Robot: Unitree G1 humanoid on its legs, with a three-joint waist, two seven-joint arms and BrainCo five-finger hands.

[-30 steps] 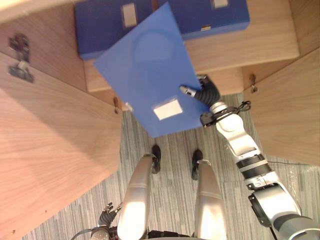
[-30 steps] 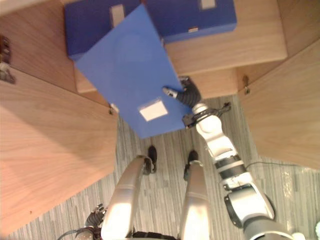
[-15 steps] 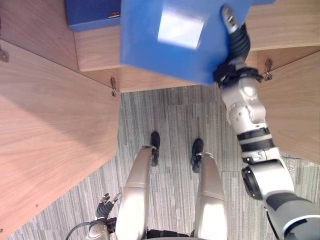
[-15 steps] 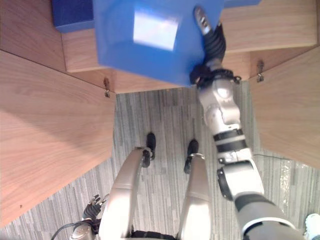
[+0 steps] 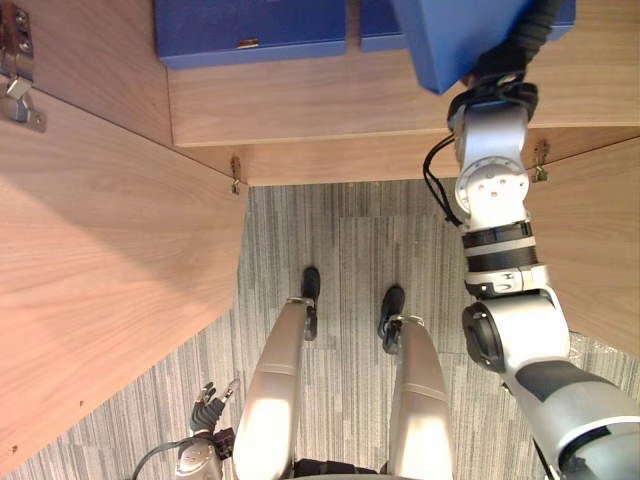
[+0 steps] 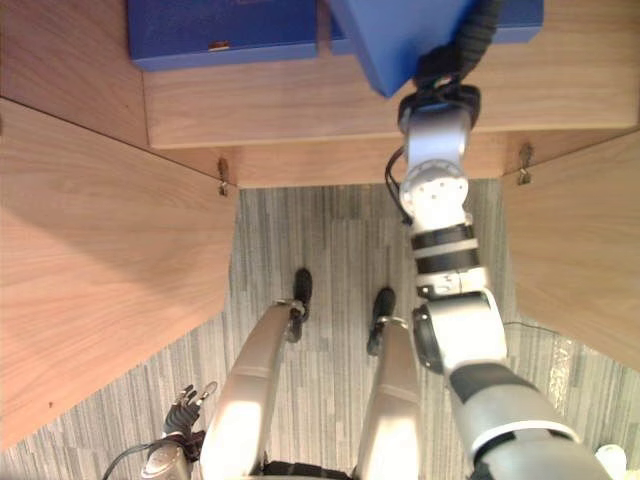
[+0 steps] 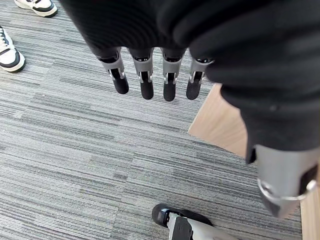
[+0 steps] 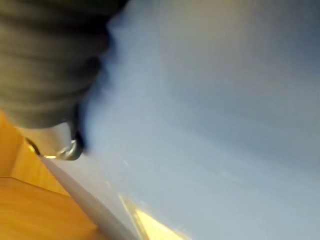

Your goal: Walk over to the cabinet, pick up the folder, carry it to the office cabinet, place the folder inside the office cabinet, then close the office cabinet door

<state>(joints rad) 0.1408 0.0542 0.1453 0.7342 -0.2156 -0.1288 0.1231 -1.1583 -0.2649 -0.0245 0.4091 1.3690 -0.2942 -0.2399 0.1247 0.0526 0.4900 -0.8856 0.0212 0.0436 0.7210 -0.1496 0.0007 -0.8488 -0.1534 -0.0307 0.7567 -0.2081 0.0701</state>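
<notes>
Cabinet (image 5: 100, 90) is open, w/ L door (image 5: 100, 300) and R door (image 5: 600, 240) swung out. Shelf (image 5: 330, 105) inside holds two blue files lying flat, side by side: left file (image 5: 250, 30) and right file (image 5: 378, 25). Folder (image 5: 450, 40), also blue, is over the shelf's right part, overlapping the right file, w/ one corner above bare board; can't tell if it rests there. R hand (image 5: 522, 40) is against the folder's right edge; grip hidden, can't tell. L hand (image 7: 146, 82) hangs low over carpet (image 7: 75, 150), fingers straight, holding nothing. A person's shoes (image 7: 12, 52) are nearby.
</notes>
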